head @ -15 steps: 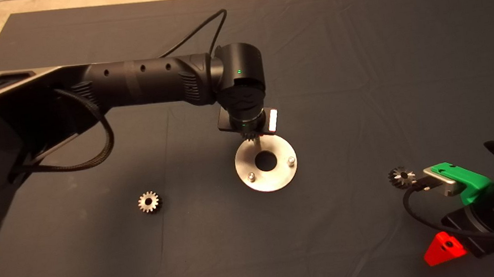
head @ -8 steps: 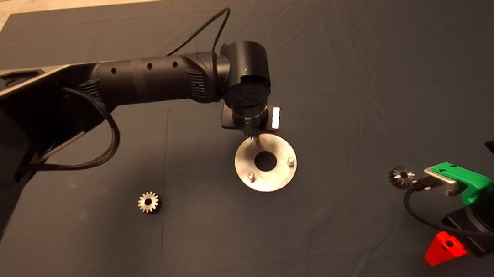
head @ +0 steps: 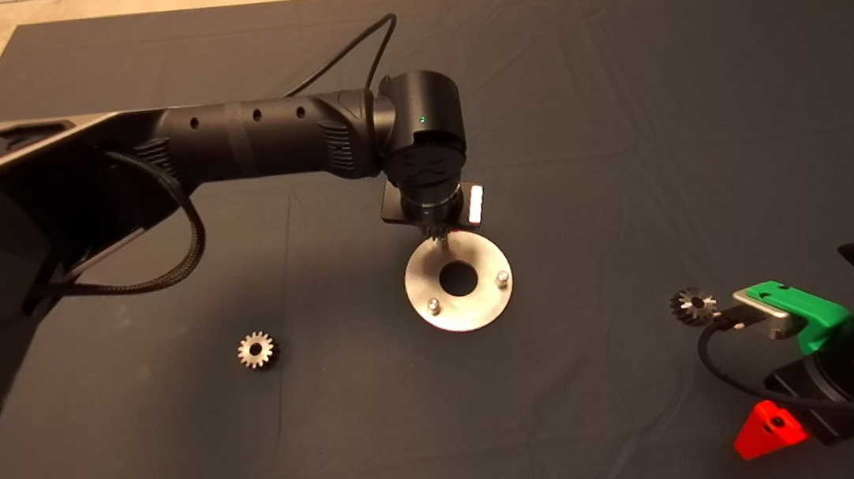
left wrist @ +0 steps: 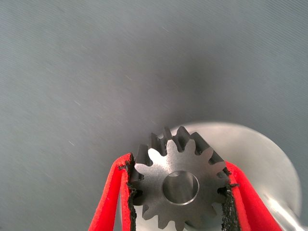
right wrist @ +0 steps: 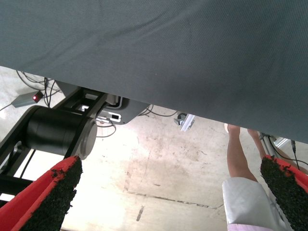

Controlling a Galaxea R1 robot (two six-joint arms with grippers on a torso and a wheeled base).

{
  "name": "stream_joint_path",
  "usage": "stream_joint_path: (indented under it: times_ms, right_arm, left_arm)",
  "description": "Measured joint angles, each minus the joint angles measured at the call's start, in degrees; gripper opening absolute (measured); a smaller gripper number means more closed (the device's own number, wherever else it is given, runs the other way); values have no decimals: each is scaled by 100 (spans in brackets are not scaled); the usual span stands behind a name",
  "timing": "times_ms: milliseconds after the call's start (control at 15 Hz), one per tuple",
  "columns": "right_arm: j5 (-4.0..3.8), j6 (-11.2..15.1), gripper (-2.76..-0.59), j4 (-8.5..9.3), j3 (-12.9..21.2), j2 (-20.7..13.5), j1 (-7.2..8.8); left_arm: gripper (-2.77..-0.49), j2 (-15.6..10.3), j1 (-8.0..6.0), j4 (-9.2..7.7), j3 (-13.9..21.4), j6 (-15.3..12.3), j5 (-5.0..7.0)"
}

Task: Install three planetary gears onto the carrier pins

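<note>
My left gripper (left wrist: pixel 180 195) is shut on one planetary gear (left wrist: pixel 180 185), held flat by its toothed rim between the red fingers (left wrist: pixel 113 197). In the head view that gear (head: pixel 436 232) hangs just over the far edge of the silver carrier disc (head: pixel 482 309). Two carrier pins (head: pixel 434 305) (head: pixel 503 277) stand bare on the disc; the third pin is hidden under the gear and wrist. A second gear (head: pixel 258 350) lies on the mat to the left, and a third gear (head: pixel 693 306) lies to the right. My right gripper (head: pixel 786 368) is parked at the lower right, open.
The dark mat (head: pixel 622 132) covers the table, with bare floor beyond its far edge. The left arm (head: pixel 250 143) spans the mat's left half. Past the mat's edge the right wrist view shows the floor, a robot base (right wrist: pixel 57 132) and a person's leg (right wrist: pixel 238 159).
The left wrist shifted slightly right and away with the gear a second ago and has held nearly still since. The right arm has not moved.
</note>
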Motion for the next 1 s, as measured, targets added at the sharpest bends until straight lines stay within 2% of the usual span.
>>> stream_joint_path:
  times_ms: [200,1000]
  right_arm:
    - [0,0,-60,2,0,0,0]
    - [-2,0,-60,0,0,0,0]
  left_arm:
    - [-249,0,0,0,37,-85,1]
    - [-249,13,2,2,15,-86,0]
